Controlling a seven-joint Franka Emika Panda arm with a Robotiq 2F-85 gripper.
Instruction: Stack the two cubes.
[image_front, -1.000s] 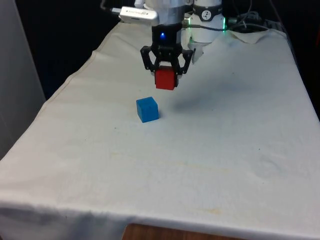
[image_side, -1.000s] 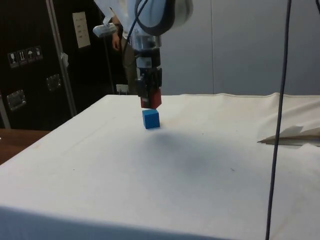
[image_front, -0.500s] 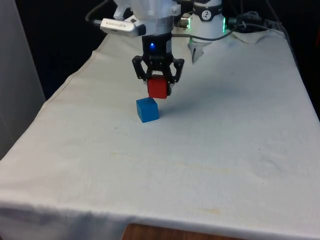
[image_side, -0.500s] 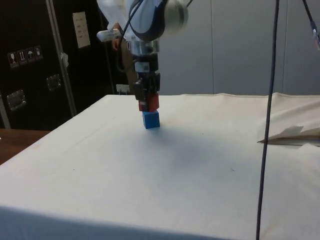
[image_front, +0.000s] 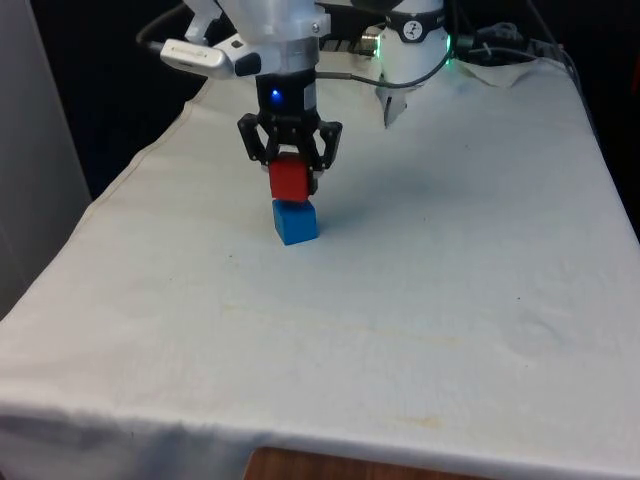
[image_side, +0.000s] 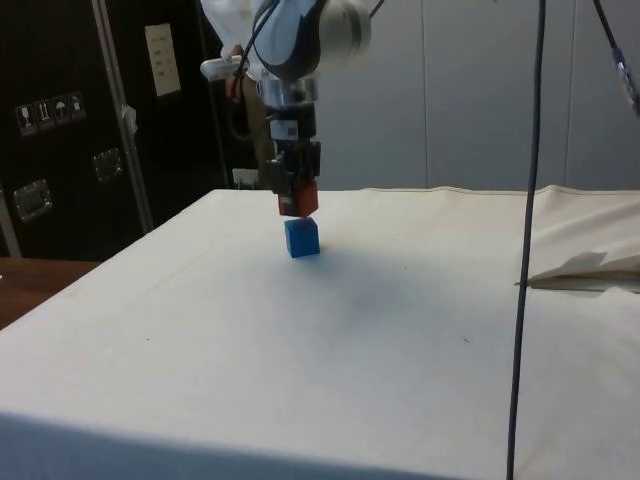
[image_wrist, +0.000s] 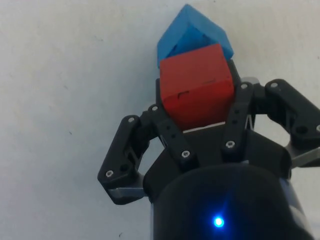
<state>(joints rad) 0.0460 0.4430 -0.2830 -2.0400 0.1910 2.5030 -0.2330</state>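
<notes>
My black gripper (image_front: 289, 181) is shut on a red cube (image_front: 288, 180), holding it just above a blue cube (image_front: 296, 221) that rests on the white cloth. In the side view the red cube (image_side: 299, 198) hangs a little above the blue cube (image_side: 301, 238), slightly off to one side of it. The wrist view has the red cube (image_wrist: 196, 84) clamped between the fingers of the gripper (image_wrist: 196, 95), with the blue cube (image_wrist: 192, 32) partly covered behind it.
The white-clothed table (image_front: 420, 300) stretches wide around the cubes. A raised flap of the white cloth (image_side: 585, 268) lies near the robot's end of the table. A black cable (image_side: 525, 240) hangs in front of the side view.
The gripper has carried the red cube towards the front view's left and downward, from beside the blue cube to nearly over it.
</notes>
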